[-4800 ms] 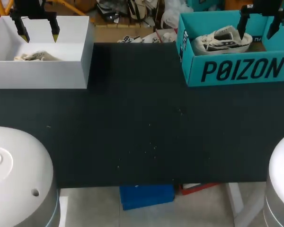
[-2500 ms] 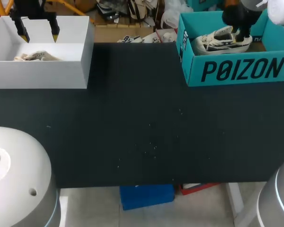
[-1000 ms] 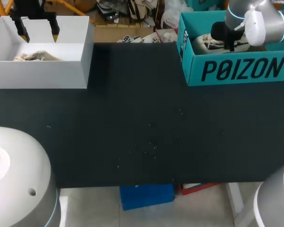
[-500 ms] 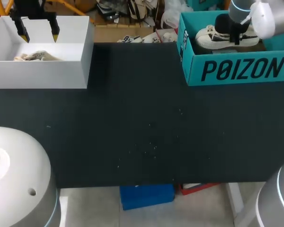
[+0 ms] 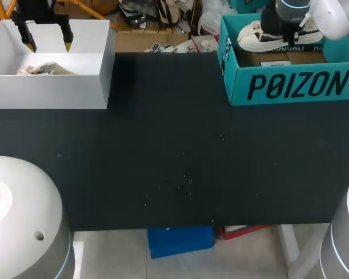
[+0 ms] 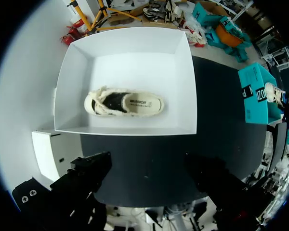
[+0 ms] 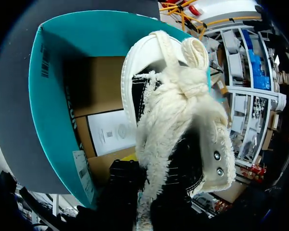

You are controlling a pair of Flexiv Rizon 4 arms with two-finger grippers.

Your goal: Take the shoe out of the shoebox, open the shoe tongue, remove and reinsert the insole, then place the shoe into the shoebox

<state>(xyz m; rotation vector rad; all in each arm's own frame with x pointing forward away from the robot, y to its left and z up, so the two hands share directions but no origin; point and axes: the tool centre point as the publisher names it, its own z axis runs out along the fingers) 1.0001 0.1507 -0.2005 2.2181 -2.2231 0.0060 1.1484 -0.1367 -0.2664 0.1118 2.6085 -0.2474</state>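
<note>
Right hand [image 5: 284, 34] is clamped on the shoe [image 5: 253, 36]. The wrist view shows its dark fingers [image 7: 127, 180] pressed against the fleece-lined collar of the shoe [image 7: 178, 110]; a bit of yellow tip shows there.

Left hand [image 5: 46, 39] hangs over the white box, fingers apart and holding nothing. Its wrist view shows the same gap between the fingers [image 6: 154, 178].

Worktop [image 5: 174, 151]: black, with a box at each far corner.

White box [image 5: 52, 87]: far left corner, open at the top. It contains a second shoe [image 5: 43, 70], which lies sole down on the box floor, cream with a dark opening [image 6: 125, 102].

Teal shoebox [image 5: 291, 87]: far right corner, open at the top, with large dark print on its front wall. Its inner wall [image 7: 48, 106] is teal and its floor is brown cardboard.

The shoe has a white sole and a cream fleece lining. It is held off the shoebox floor, within the outline of the box, toe toward the white box.

A paper slip [image 7: 108, 132] lies flat on the shoebox floor, under the shoe and not touching it.
</note>
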